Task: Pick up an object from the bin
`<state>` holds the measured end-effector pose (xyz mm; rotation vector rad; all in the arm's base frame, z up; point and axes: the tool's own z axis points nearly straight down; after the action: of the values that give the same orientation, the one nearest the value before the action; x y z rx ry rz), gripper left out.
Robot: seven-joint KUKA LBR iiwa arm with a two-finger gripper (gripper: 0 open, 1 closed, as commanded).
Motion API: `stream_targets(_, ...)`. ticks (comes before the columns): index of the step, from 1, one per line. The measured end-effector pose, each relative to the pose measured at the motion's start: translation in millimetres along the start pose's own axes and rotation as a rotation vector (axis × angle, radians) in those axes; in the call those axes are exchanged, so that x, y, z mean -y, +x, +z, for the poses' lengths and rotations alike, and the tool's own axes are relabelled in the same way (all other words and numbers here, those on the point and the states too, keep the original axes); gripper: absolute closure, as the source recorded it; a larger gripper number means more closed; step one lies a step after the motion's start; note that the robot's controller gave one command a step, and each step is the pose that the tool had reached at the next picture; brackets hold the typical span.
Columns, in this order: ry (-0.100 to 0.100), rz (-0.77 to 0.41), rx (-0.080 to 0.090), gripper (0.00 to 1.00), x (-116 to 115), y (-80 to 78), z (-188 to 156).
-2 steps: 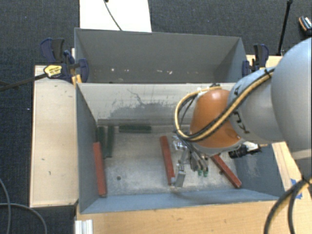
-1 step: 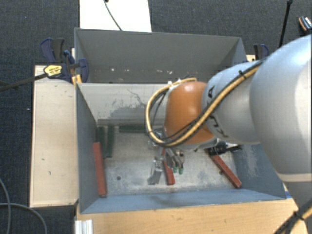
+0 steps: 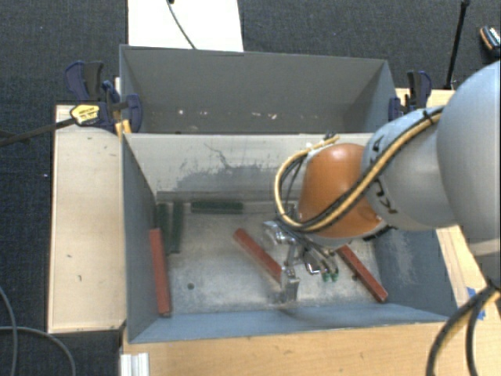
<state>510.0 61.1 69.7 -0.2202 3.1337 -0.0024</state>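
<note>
Grey bin floor (image 3: 205,287), red bar (image 3: 257,254) diagonal, upper-left to lower-right, by pincer (image 3: 290,287)

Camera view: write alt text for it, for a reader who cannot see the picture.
A robot arm reaches from the right into a grey metal bin, its gripper low beside the middle red-brown stick. The left red-brown stick lies along the left wall, the right red-brown stick slants at the right, and dark green sticks lie back left.
</note>
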Motion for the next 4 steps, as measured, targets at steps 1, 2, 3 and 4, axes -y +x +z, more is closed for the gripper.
stream_targets(1, -0.002, -0.003, 0.005, 1.00, -2, -1.5, -2)
stream_targets(2, -0.002, -0.003, 0.001, 0.00, -2, -0.5, -1)
stream_targets(3, -0.002, -0.003, 0.001, 1.00, -2, -0.3, -1)
stream_targets(4, -0.001, -0.041, 0.010, 1.00, 15, 0.9, -122)
